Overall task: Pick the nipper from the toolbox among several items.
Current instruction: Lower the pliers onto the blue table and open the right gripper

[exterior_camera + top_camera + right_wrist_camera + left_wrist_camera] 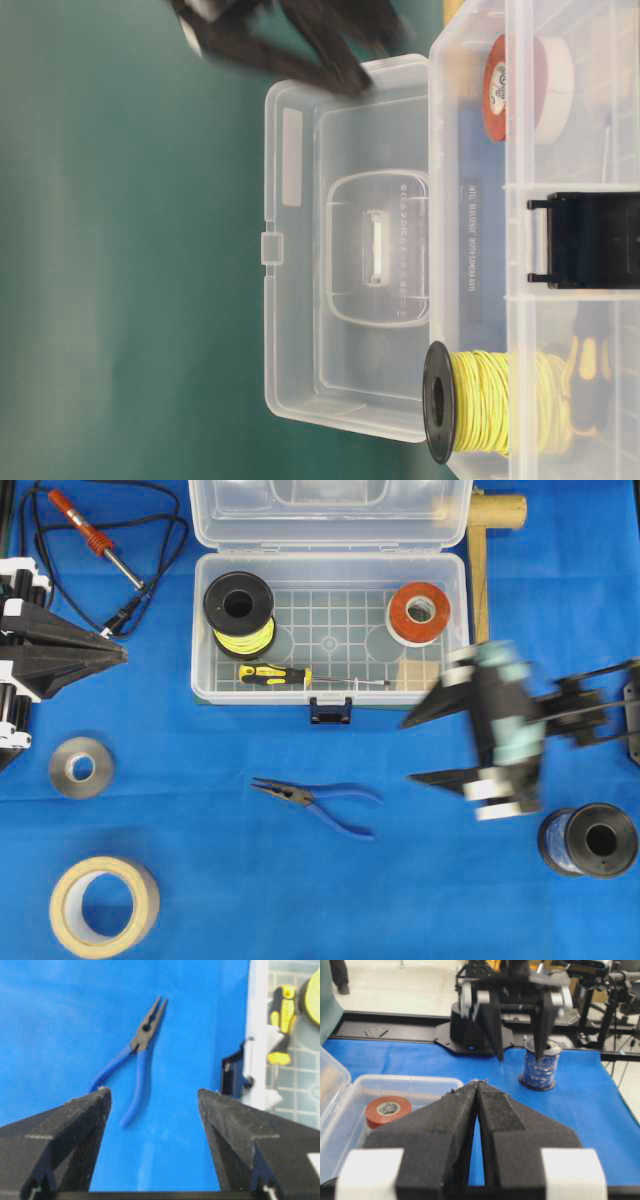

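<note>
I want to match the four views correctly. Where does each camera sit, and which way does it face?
Overhead: above, looking straight down on toolbox, nipper, both grippers.
Table-level: low and turned sideways, facing the toolbox lid; a blurred gripper at the top edge.
Left wrist: behind the shut left gripper, facing the right arm.
Right wrist: behind the open right gripper, facing the nipper.
Shared: right wrist and overhead both show the screwdriver.

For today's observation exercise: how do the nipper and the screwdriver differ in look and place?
The nipper has two curved blue handles and pointed dark jaws; the screwdriver has one yellow-and-black handle and a thin straight shaft. The nipper lies on the blue cloth outside the toolbox; the screwdriver lies inside it. Both lie flat, and neither is held.
</note>
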You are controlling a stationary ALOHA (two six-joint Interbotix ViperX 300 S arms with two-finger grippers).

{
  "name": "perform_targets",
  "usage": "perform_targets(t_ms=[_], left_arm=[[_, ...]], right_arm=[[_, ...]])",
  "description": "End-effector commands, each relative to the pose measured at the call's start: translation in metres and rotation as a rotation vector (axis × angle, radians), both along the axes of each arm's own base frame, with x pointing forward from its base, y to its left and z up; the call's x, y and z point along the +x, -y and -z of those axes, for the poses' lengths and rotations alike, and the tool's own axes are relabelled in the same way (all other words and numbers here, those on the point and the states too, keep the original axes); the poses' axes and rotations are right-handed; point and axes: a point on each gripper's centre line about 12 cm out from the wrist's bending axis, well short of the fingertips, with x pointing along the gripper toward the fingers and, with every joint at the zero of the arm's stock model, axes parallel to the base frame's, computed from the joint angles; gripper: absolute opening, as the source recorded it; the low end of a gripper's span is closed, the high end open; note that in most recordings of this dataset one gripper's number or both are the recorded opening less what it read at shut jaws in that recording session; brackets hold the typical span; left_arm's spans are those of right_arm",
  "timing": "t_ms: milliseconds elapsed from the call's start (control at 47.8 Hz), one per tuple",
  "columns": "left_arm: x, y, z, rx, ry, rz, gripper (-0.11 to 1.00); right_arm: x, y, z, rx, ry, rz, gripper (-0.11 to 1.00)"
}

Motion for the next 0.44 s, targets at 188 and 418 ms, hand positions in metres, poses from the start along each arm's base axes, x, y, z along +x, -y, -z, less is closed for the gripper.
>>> perform_targets(t_ms=[188, 418], left_arm=[[0.002, 0.000, -0.002, -0.003, 0.005, 0.001, 0.00], [0.001, 0.000, 0.000, -0.001, 0.000, 0.001, 0.00]], right_arm=[[-0.071, 0.021, 0.001, 0.027, 0.171, 0.031, 0.70], [-0.112, 0.028, 0.029, 0.046, 0.277, 0.041, 0.70]])
